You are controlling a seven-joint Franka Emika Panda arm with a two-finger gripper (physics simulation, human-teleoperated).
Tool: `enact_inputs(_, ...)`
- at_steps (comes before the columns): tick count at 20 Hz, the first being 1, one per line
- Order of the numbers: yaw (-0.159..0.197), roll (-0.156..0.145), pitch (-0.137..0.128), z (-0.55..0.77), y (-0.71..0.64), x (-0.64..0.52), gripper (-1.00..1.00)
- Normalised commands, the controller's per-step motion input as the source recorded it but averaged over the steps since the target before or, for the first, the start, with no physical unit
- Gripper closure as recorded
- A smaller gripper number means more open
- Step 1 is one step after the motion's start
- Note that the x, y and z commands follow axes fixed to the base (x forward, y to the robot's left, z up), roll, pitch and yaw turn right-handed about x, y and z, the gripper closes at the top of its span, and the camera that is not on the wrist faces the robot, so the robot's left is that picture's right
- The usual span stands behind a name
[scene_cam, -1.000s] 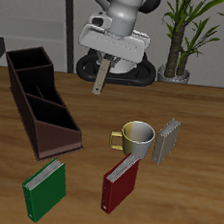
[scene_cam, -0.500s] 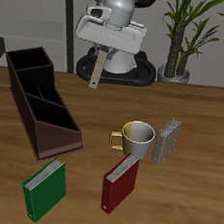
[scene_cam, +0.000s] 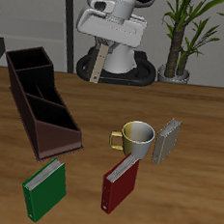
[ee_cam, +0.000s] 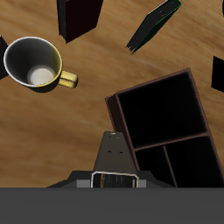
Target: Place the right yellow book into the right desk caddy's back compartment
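Two yellow books: right yellow book [scene_cam: 100,63] clamped in fingers [scene_cam: 103,51], other [scene_cam: 166,141] beside mug [scene_cam: 137,138]; one right desk caddy [scene_cam: 39,100].

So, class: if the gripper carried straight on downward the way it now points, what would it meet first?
The gripper holds the right yellow book, hanging below it. Judging by the wrist view, the book would probably meet the right desk caddy near its wall first, though depth is unclear.
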Motion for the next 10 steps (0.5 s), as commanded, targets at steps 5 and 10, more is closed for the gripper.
enact_inputs(5, 0.11, -0.029, -0.025, 0.13, 0.0, -0.09, 1.0)
enact_inputs(10, 0.069, -0.067, -0.013, 0.15, -0.2, -0.1, 1.0)
